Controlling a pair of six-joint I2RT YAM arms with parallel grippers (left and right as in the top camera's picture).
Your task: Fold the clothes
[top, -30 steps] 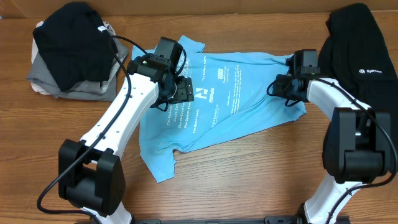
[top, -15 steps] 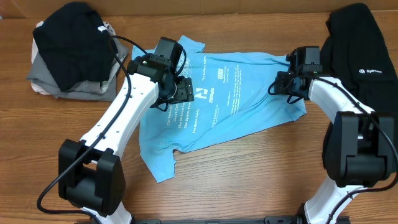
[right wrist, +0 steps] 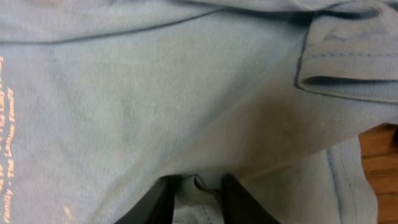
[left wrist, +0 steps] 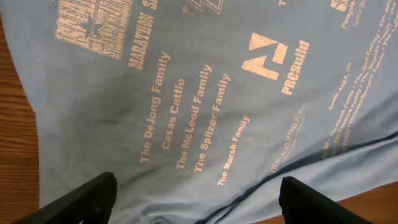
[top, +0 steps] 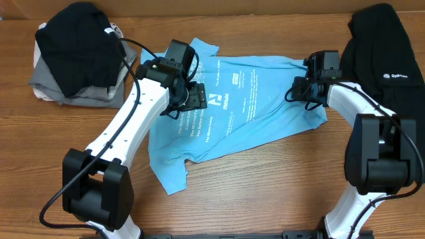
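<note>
The light-blue T-shirt (top: 252, 99) lies flat and opened out in the middle of the bench (top: 265, 192), print side up. Its long axis runs across the bench from left to right, a little tilted. The left end drops toward the front edge and the right end sits higher, close to the right arm. One sleeve (top: 202, 50) points to the far side. A narrow corner of the cloth reaches forward at the lower left. The printed text (top: 229, 89) stands turned on its side in the overhead view, so its lines run roughly along the short direction of the shirt.

The left hand (top: 192, 96) is over the left part of the shirt, above the lines of names. Its fingers (left wrist: 81, 199) stand wide apart and there is only flat cloth between them. The tips do not touch the cloth.

The right hand (top: 307, 89) is at the right end of the shirt, beside a hemmed edge that is folded over. Its fingers (right wrist: 158, 199) are close together and a small ridge of the blue cloth is pinched between them — so it is clamped on the T-shirt.

Just to the right of this hand lies a black garment (top: 382, 53) with a small white logo (top: 398, 76), in a loose heap at the far right corner. At the far left corner, well apart from the shirt, a second black piece (top: 73, 43) rests on a grey garment (top: 83, 96).
</note>
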